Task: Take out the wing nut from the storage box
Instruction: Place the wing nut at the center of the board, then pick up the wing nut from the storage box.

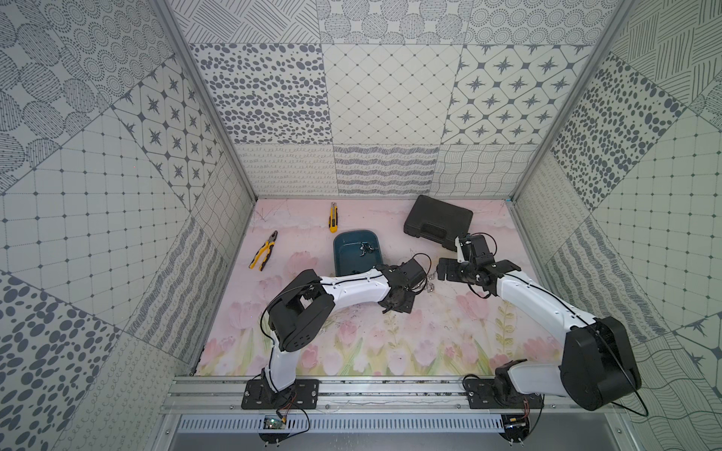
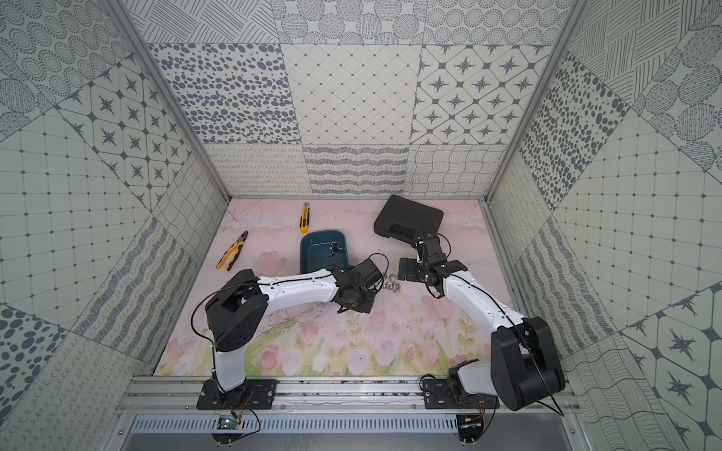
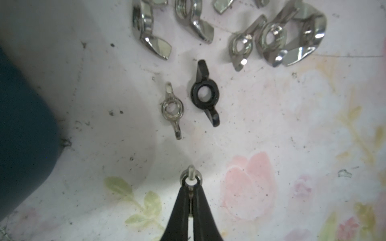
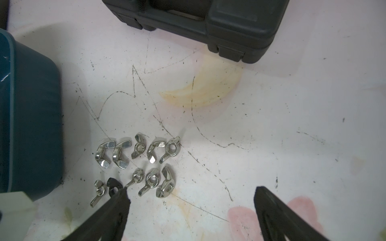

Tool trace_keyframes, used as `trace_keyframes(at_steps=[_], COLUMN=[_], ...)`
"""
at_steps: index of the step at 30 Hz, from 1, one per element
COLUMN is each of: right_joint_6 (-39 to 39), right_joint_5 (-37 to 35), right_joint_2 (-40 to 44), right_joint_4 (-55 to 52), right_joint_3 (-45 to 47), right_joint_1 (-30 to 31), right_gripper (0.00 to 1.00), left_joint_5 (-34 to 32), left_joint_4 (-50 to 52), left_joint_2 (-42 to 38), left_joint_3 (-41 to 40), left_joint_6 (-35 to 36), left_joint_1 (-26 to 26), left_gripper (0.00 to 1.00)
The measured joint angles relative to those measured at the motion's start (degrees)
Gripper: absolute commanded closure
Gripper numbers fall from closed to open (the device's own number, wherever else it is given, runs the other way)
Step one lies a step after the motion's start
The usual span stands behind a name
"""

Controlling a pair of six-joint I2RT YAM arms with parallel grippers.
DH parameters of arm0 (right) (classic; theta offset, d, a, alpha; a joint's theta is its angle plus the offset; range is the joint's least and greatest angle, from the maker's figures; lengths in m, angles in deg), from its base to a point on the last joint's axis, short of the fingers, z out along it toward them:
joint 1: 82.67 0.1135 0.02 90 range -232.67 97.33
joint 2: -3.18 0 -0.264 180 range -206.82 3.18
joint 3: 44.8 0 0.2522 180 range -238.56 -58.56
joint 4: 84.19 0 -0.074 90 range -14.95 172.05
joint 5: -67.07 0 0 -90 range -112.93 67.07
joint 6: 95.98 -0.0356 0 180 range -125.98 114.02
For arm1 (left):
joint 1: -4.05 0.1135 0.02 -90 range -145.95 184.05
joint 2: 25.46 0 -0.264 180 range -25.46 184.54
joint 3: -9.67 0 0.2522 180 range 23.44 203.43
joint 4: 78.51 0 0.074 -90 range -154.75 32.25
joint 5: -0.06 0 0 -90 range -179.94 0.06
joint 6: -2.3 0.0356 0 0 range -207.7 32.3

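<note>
Wing nut (image 3: 190, 177) pinched between tips of closed left jaws, right jaws wide apart, empty

We count nine silver wing nuts (image 4: 121, 154) and one black wing nut (image 3: 202, 70) loose on the mat (image 1: 351, 332), one storage box (image 1: 345, 257), one pliers (image 1: 264, 250), one utility knife (image 1: 333, 218), one black case (image 1: 437, 218).

In both top views we look steeply down from high over the near edge onto the whole counter (image 1: 351, 343). Our wrist cameras hang close above it, the left nearer; both share the scattered wing nuts (image 4: 100, 155) and the storage box (image 4: 31, 125) wall.
</note>
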Motion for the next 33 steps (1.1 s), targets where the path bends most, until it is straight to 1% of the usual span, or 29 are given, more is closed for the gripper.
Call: trace_keyframes(at_steps=[3, 8, 11, 13, 16, 18, 27, 30, 33], right_joint_6=[0.00, 0.00, 0.00, 0.00, 0.00, 0.00, 0.02, 0.00, 0.00], right_joint_5=[0.00, 0.00, 0.00, 0.00, 0.00, 0.00, 0.04, 0.39, 0.50], right_joint_2=[0.00, 0.00, 0.00, 0.00, 0.00, 0.00, 0.00, 0.00, 0.00], right_joint_4=[0.00, 0.00, 0.00, 0.00, 0.00, 0.00, 0.00, 0.00, 0.00], right_joint_3=[0.00, 0.00, 0.00, 0.00, 0.00, 0.00, 0.00, 0.00, 0.00], right_joint_1=[0.00, 0.00, 0.00, 0.00, 0.00, 0.00, 0.00, 0.00, 0.00], right_gripper=[0.03, 0.03, 0.03, 0.03, 0.03, 0.03, 0.03, 0.03, 0.03], left_joint_5=[-0.24, -0.81, -1.20, -1.38, -1.44, -1.44, -2.25, -2.89, -3.15], left_joint_4=[-0.24, -0.42, -0.50, -0.44, -0.37, -0.17, 0.85, 1.01, 1.14], left_joint_2=[1.18, 2.40, 2.62, 2.67, 2.58, 2.10, -3.43, -5.57, -7.21], left_joint_3=[0.61, 1.73, 2.01, 2.12, 2.32, 2.32, 3.78, 4.46, 4.72], left_joint_6=[-0.39, -0.66, -0.81, -0.98, -1.07, -1.38, -1.38, -0.92, -0.42], left_joint_1=[0.00, 0.00, 0.00, 0.02, 0.02, 0.02, 0.44, 1.95, 4.76], left_gripper=[0.97, 0.92, 0.84, 0.83, 0.78, 0.76, 0.74, 0.74, 0.74])
